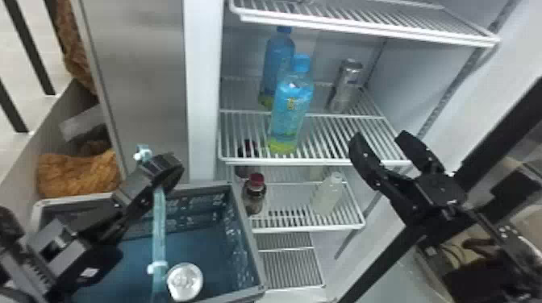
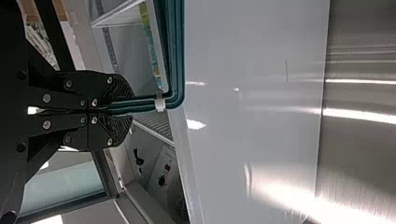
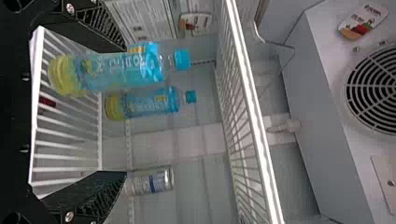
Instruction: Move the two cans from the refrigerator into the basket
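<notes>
One silver can [image 1: 346, 86] stands at the back right of the refrigerator's middle shelf; the right wrist view shows this can [image 3: 150, 182] near the lower finger. Another can [image 1: 184, 281] is in the basket [image 1: 246, 245], its round top facing up. My left gripper [image 1: 163, 171] is shut on the basket's teal handle [image 1: 159, 229]; in the left wrist view the left gripper [image 2: 120, 108] pinches the handle [image 2: 175, 51] between its tips. My right gripper [image 1: 379, 139] is open with nothing between its fingers, in front of the middle shelf's right side. The right wrist view shows the right gripper [image 3: 125, 111] spread wide.
Two blue bottles [image 1: 291, 108] stand left of the shelf can, one behind the other. Above them runs the upper wire shelf [image 1: 363, 24]. A dark red-capped bottle [image 1: 255, 195] and a pale bottle [image 1: 327, 195] stand on the lower shelf. The refrigerator's left edge [image 1: 203, 88] rises behind the basket.
</notes>
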Controlling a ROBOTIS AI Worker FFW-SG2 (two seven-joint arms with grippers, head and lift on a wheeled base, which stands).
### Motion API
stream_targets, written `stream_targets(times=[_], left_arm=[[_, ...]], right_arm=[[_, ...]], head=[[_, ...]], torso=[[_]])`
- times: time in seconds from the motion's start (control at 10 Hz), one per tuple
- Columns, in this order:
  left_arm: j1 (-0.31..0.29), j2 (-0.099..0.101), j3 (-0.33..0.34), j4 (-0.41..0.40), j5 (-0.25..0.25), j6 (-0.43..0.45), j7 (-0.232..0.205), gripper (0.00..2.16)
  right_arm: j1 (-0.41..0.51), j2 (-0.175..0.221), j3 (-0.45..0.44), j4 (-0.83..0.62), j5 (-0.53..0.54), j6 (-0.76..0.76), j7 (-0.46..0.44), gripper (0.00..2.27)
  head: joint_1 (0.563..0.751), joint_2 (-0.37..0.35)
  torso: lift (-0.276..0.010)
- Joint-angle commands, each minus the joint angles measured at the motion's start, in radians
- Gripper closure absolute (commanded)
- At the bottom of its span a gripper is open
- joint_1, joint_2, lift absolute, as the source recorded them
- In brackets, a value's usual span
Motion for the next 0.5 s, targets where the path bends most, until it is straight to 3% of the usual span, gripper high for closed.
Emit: stream_targets(times=[0.0, 0.4], left_arm=[[-0.004, 0.0, -0.003, 0.001, -0.001, 0.0, 0.0, 1.2], [-0.017, 0.002, -0.009, 0.006, -0.003, 0.005, 0.0, 1.2]], right_arm=[[-0.027, 0.0, -0.016, 0.03, 0.015, -0.008, -0.002, 0.1], [-0.145, 0.0, -0.032, 0.148, 0.047, -0.01, -0.011, 0.1]], head=[[0.695, -0.242], [0.674, -0.285]], torso=[[-0.035], [-0.035]])
